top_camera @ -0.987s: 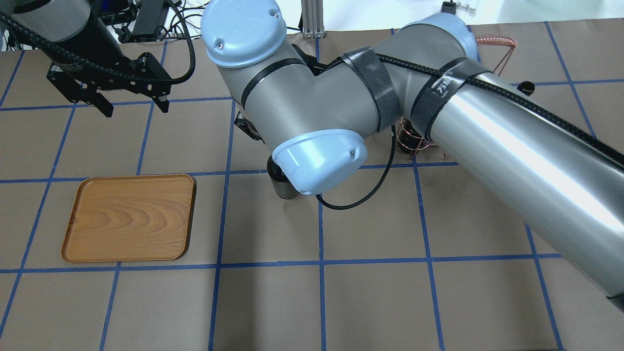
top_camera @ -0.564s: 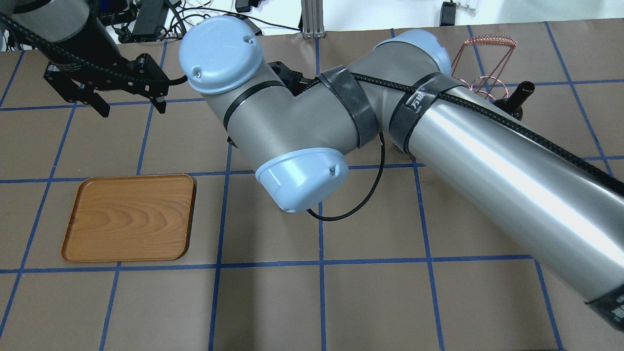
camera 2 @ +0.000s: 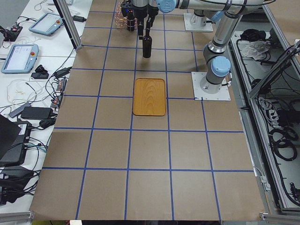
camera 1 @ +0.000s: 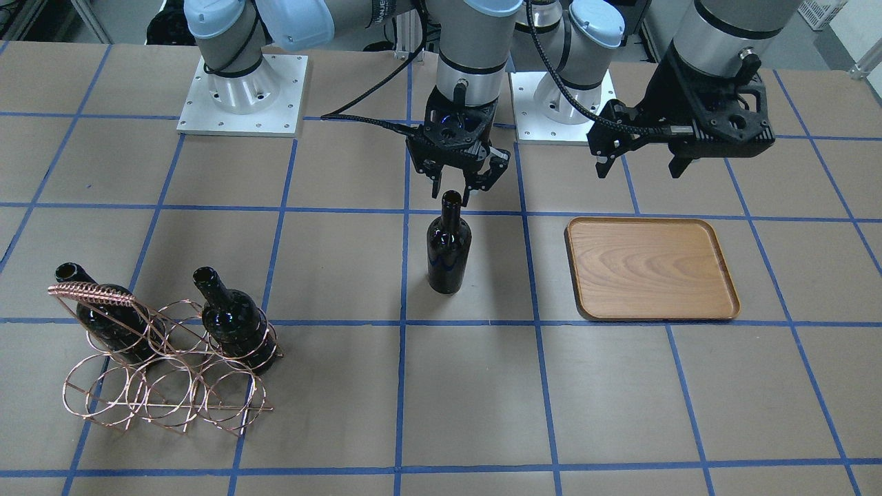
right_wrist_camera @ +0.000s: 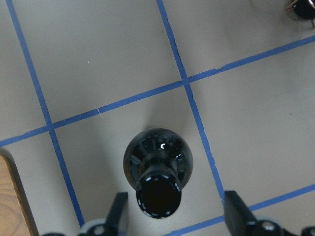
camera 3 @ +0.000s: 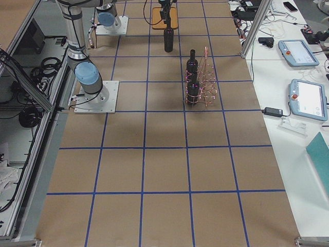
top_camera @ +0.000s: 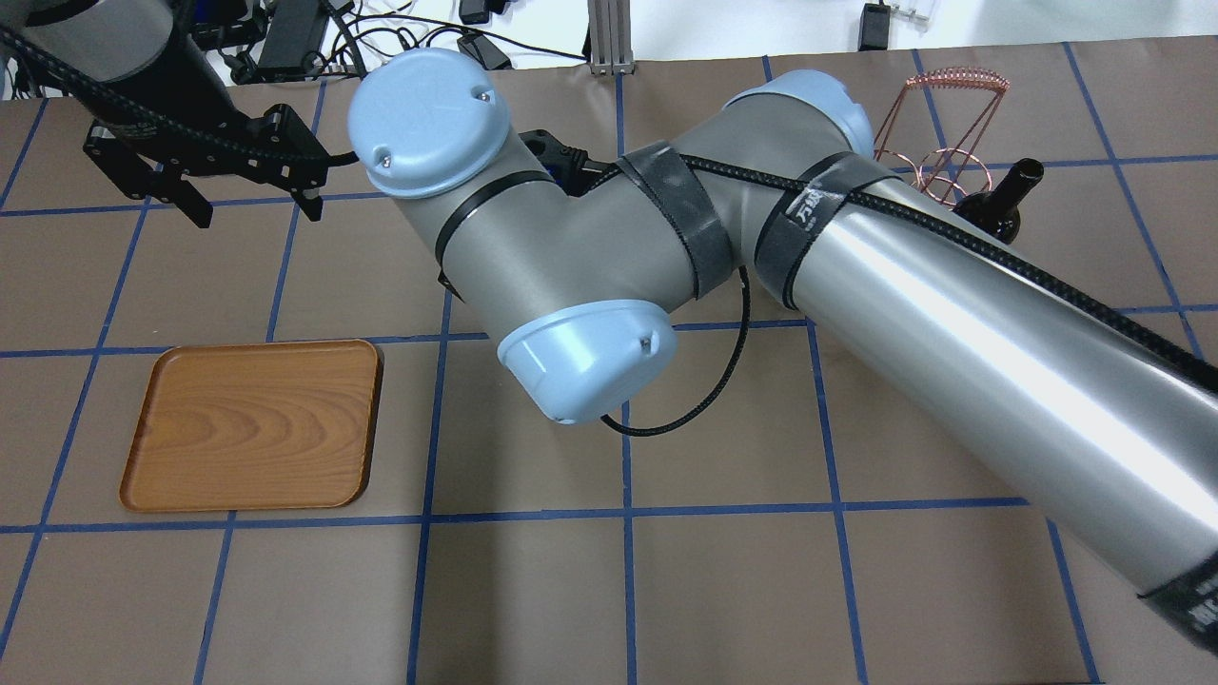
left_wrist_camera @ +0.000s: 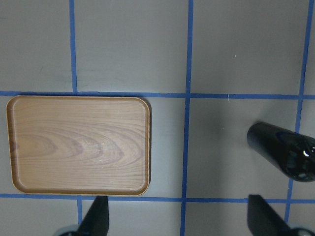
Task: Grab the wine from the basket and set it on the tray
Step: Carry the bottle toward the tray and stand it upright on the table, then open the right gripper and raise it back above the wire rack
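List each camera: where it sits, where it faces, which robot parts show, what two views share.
Front-facing: across the table, facing the robot; both arms, right claw over the standing wine.
Overhead: behind the robot's shoulders, looking down; right arm fills it, left claw top left.
Exterior left: table's end, looking along it; both arms at right.
Exterior right: opposite end, basket nearer; both arms at left.
Left wrist: straight down on tray; own fingertips.
Right wrist: straight down on wine's mouth; own fingertips.
Shared: both wrist views show that wine.

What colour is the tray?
The tray is light-brown wood with wavy grain, clearest in the left wrist view.
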Controlling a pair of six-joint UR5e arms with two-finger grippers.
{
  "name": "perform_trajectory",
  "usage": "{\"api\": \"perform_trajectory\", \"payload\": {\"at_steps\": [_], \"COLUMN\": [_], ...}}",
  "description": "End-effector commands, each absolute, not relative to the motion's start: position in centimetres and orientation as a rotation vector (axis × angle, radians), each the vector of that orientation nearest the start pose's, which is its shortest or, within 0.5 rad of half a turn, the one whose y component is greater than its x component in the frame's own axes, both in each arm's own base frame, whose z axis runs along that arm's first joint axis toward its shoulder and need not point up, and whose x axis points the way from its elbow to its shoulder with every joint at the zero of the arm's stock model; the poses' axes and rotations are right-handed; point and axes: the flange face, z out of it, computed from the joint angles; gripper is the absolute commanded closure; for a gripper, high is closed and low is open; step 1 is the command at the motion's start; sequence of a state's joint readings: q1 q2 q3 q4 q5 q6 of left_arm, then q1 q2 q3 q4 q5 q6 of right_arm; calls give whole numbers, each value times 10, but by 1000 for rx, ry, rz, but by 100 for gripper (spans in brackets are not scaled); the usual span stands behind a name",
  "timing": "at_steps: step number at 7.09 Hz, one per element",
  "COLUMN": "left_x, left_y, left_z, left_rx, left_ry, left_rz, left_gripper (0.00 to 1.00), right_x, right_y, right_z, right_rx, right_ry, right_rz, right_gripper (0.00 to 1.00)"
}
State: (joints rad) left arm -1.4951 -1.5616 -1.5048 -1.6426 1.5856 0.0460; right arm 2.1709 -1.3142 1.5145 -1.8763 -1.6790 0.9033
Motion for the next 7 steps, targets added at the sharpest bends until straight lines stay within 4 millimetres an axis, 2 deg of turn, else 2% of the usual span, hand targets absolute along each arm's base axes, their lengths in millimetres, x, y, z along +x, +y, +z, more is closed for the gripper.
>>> {"api": "perform_trajectory", "payload": {"at_steps": [1,2,3,4,5,7], "left_x": [-95,-95,-95,-97,-98,-98], "left_y": [-496,-497,-498,-501,-501,-500], "left_z": [517,517,516,512,511,511], "left_rx": [-46,-46,-48,-38,-36,-36], "left_ry": [3126,3124,3126,3126,3126,3126], "left_rz": [-3,-6,-6,6,8,13], "left_gripper": [0,0,0,0,0,0], "right_x": [414,371,314,255,202,121], "right_y": [-457,-487,-500,-517,-532,-544], "right_z": [434,456,485,505,513,502], "right_rx": [479,550,469,405,312,192], "right_ry": [3076,3070,3135,3155,3181,3224], "right_rz": [-293,-297,-217,-214,-203,26], "right_gripper": [0,0,0,0,0,0]}}
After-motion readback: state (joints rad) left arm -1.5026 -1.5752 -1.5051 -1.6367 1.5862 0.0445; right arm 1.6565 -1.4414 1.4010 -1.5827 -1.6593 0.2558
